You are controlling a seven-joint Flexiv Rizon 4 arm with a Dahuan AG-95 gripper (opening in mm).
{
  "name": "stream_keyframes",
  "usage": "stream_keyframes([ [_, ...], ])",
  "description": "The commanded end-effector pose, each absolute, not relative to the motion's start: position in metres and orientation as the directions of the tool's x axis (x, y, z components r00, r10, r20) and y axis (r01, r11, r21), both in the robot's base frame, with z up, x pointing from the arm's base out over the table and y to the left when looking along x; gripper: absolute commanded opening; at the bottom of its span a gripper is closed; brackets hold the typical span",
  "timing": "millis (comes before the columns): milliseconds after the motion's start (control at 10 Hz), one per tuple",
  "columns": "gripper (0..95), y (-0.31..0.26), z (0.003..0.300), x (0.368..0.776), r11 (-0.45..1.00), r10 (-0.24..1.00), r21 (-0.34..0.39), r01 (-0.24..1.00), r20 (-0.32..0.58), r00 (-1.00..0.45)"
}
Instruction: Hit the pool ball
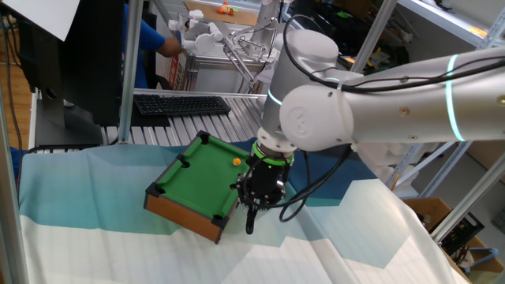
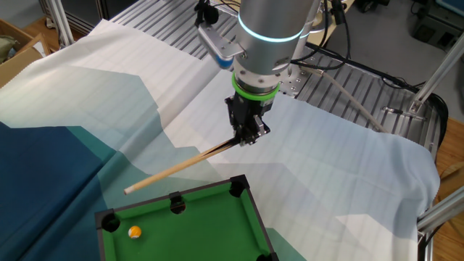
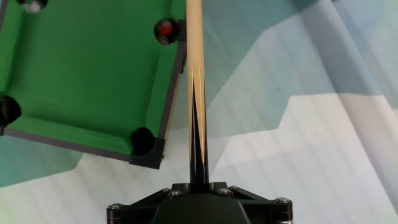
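Note:
A tiny orange-yellow pool ball [image 1: 237, 160] lies on the felt of the miniature green pool table [image 1: 183, 214], near its far right side. It also shows in the other fixed view [image 2: 135, 232], near the table's left end. My gripper [image 1: 257, 196] is shut on a wooden cue stick [image 2: 181, 165] and hangs just beyond the table's rail [image 2: 210, 190]. In the hand view the cue [image 3: 194, 74] runs straight ahead from the gripper [image 3: 198, 184], outside and alongside the table's right rail [image 3: 173, 81]. The ball is out of the hand view.
The table stands on a blue, teal and white cloth [image 1: 331, 237]. A red object sits in a side pocket [image 3: 165, 29] in the hand view. A keyboard [image 1: 181, 104] and metal rollers lie behind the table.

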State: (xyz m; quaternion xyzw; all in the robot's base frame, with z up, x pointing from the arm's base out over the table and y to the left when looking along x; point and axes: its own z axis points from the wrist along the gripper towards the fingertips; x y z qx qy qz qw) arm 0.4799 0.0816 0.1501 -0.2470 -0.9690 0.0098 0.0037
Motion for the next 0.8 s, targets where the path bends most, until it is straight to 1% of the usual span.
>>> stream_keyframes([
  [100,0.0,0.082,0.150,0.480,0.870,0.493,-0.029,0.493,0.008,-0.870],
  [300,0.0,0.081,0.148,0.483,0.841,0.541,-0.018,0.541,0.024,-0.841],
  [500,0.0,0.078,0.145,0.491,0.835,0.550,-0.005,0.550,0.028,-0.835],
  [800,0.0,0.078,0.145,0.493,0.840,0.542,-0.007,0.542,0.036,-0.840],
])
